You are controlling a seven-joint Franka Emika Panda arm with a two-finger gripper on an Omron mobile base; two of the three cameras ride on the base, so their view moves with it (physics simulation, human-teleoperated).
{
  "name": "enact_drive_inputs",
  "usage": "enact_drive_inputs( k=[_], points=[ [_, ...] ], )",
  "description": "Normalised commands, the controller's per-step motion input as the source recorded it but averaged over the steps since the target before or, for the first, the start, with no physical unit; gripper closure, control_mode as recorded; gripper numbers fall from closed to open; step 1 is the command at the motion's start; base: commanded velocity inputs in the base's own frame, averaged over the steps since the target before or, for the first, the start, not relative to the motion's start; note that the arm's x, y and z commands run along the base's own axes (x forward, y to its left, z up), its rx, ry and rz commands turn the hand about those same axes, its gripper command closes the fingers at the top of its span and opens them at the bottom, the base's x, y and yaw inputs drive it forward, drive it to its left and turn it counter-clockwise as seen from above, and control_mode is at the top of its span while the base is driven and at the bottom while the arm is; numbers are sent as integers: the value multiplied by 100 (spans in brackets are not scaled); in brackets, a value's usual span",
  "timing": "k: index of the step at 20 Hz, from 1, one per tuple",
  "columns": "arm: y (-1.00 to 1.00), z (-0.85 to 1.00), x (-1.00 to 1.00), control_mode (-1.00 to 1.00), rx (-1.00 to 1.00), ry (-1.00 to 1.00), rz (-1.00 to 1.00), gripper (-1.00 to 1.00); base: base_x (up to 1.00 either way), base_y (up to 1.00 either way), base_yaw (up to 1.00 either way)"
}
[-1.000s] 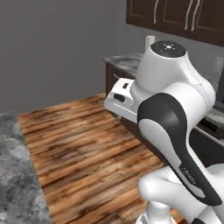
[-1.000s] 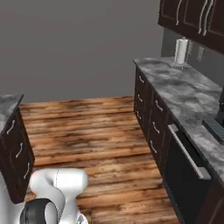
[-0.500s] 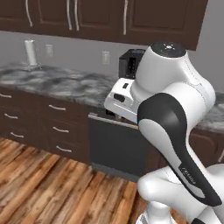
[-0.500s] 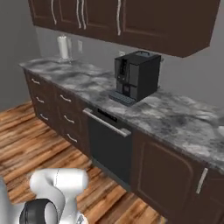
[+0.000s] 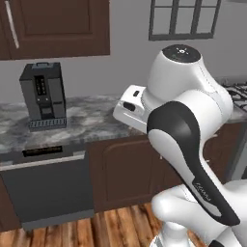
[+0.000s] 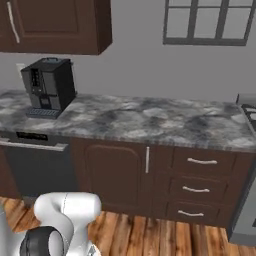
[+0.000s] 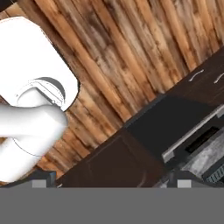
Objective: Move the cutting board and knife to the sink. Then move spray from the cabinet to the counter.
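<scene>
The grey marbled counter (image 6: 150, 120) runs across both base views over dark brown doors and drawers, and shows again at the lower right of the hand view. A dark brown wall cabinet (image 6: 55, 25) with a long silver handle hangs at the upper left, with its door shut (image 5: 58, 26). In the hand view my gripper (image 7: 109, 181) is open, its dark fingertips (image 7: 41, 178) far apart, nothing between them, looking down at the floor. The cutting board, knife, sink and spray are out of view.
A black coffee machine (image 6: 49, 85) stands on the counter's left part (image 5: 43, 96). Below it is a dark dishwasher front (image 6: 35, 165). Drawers (image 6: 200, 182) sit to the right, a stove edge (image 6: 248, 107) at the far right, a window (image 6: 210, 22) above. The wooden floor (image 7: 131, 57) lies in front.
The whole picture has swung: the base turned from the open floor along the counter, and the coffee machine moved leftward in view. My arm holds the same pose and the gripper stays open.
</scene>
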Motion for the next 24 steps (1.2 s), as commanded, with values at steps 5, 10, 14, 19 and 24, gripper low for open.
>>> enact_drive_inputs(
  k=[5, 10, 14, 19, 24],
  points=[
    [0, 0, 0, 100, 0, 0, 0, -100, -13, -71, -19],
    [0, 0, 0, 100, 0, 0, 0, -100, -1, -99, 4],
    [0, 0, 0, 100, 0, 0, 0, -100, 0, -100, 6],
    [0, 0, 0, 100, 0, 0, 0, -100, -4, -100, 0],
    [0, 0, 0, 100, 0, 0, 0, -100, 0, -100, -1]
  ],
)
